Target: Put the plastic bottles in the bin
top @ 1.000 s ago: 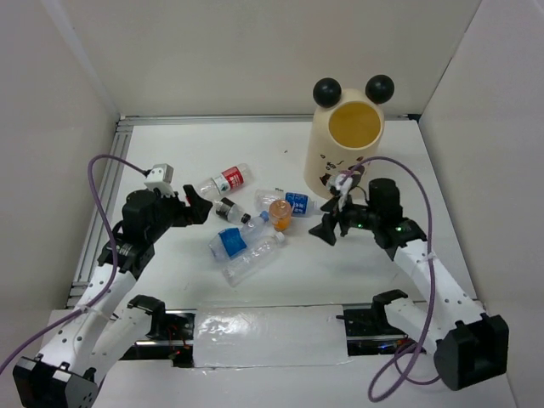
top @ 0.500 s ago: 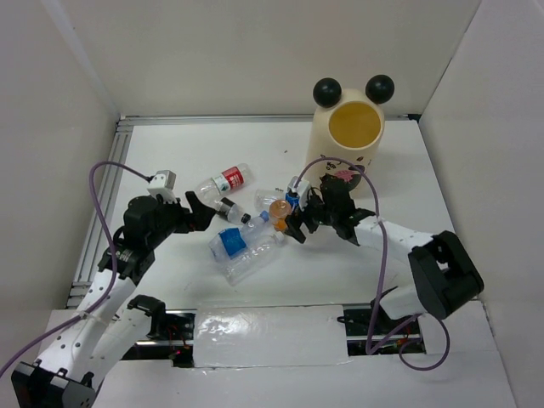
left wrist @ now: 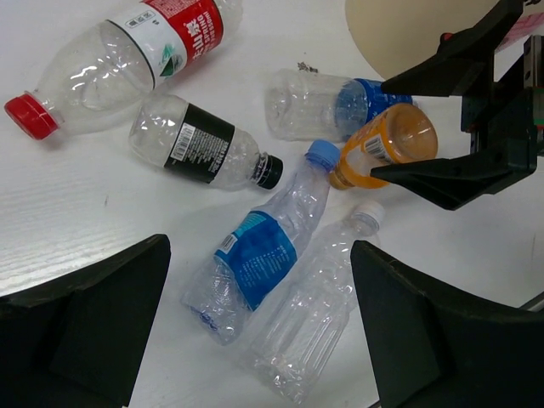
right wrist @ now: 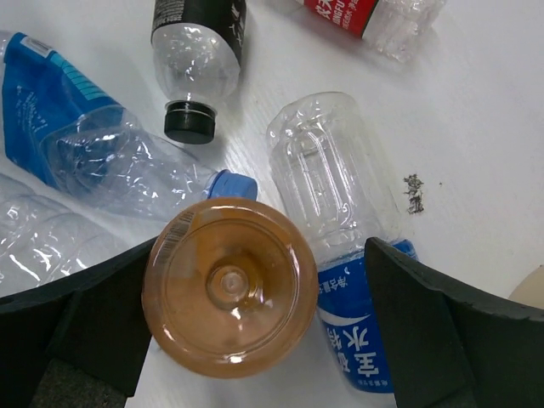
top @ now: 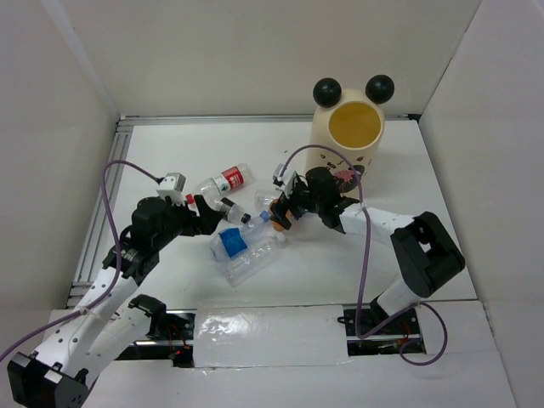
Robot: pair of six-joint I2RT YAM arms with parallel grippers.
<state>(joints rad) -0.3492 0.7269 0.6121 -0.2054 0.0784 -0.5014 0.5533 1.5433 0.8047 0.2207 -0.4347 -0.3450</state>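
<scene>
Right wrist: right hand (right wrist: 255,280) released, orange bottle (right wrist: 225,293) between fingers; left hand (left wrist: 259,251) released, over blue-label bottle (left wrist: 253,274).

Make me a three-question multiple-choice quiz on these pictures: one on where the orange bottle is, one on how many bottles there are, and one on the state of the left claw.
1. Where is the orange bottle?
A. Held high in the air.
B. Lying between the open fingers of the right claw.
C. Standing upright, far from the others.

2. How many plastic bottles lie on the table?
A. Three.
B. Six.
C. Nine.

3. What state is the left claw in?
A. Shut with nothing in it.
B. Shut on a bottle.
C. Open, holding nothing.

Answers:
1 B, since the right wrist view shows a finger on each side of it.
2 B, since the left wrist view shows all six.
3 C, since its fingers stand wide apart in the left wrist view.
</scene>
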